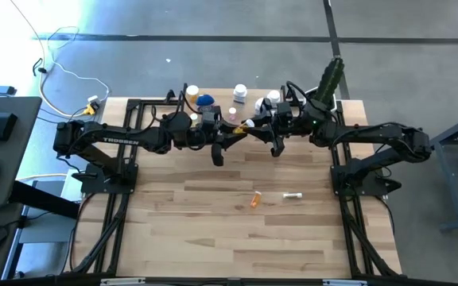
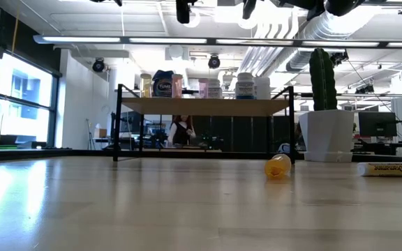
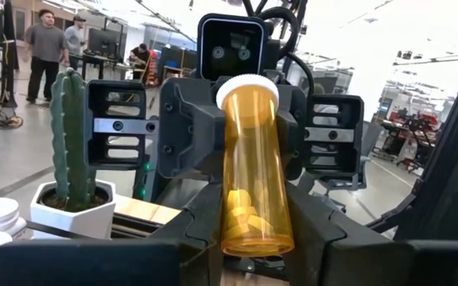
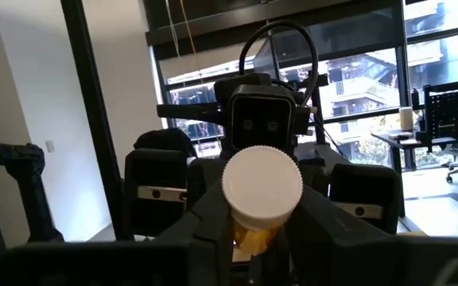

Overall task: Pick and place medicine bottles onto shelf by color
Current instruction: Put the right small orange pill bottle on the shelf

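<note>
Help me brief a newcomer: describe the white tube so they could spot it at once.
Start from the table and its open front half, before the shelf. Two small things lie there side by side: an orange bottle and, toward the right arm's base, the tube. It alone is white, slim and lying flat.

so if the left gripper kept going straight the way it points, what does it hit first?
The right gripper. It faces the left gripper head-on, close. The orange bottle held by the left lies along that line, so its white cap would probably press into the right gripper first.
</note>
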